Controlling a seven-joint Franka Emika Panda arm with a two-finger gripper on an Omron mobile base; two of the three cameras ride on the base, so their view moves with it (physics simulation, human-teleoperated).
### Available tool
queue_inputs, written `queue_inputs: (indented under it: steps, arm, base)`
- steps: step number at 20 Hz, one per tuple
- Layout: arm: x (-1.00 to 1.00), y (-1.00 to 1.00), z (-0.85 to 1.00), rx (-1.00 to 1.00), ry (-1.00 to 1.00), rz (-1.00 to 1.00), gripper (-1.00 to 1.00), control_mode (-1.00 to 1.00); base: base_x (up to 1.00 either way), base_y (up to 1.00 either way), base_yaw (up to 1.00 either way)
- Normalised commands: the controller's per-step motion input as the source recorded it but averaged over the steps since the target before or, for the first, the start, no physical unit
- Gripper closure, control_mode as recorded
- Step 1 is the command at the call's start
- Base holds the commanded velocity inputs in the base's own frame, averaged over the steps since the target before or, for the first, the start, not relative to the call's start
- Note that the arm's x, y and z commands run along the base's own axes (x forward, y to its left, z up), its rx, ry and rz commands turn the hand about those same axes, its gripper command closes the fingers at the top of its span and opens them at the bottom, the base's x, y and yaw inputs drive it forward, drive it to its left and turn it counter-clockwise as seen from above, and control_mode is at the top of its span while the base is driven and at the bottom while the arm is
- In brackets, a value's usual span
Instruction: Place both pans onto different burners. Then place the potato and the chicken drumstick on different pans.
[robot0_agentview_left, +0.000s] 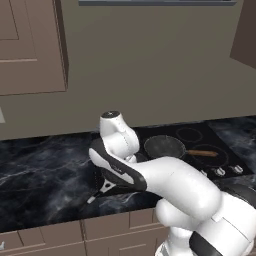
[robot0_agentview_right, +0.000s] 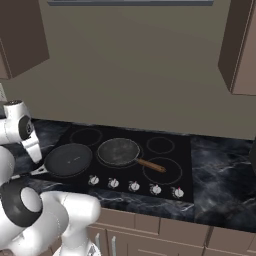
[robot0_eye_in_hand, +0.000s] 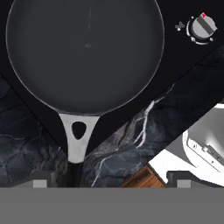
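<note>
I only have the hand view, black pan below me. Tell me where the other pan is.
Observer: The wooden-handled pan sits on the cooktop just to the right of the black pan.
Operator: Give me its handle direction.
Observer: The handle points right and toward the front, reaching over the front right burner ring.
Operator: Name a free burner.
Observer: The back right ring has nothing on it.
</note>
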Motion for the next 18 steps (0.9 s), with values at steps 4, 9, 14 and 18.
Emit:
queue_inputs:
  steps: [4, 9, 14, 18]
  arm:
    - [-0.21, -0.39, 0.47, 0.0, 0.0, 0.0, -1.0, -1.0]
    - [-0.31, -0.42, 0.27, -0.02, -0.01, 0.02, -1.0, -1.0]
    - [-0.25, -0.47, 0.24, -0.01, 0.0, 0.06, -1.0, -1.0]
    - [-0.22, -0.59, 0.22, 0.0, 0.0, 0.11, -1.0, -1.0]
  base:
    - [0.0, 0.0, 0.0]
    - [0.0, 0.0, 0.0]
    - [0.0, 0.0, 0.0]
    - [0.0, 0.0, 0.0]
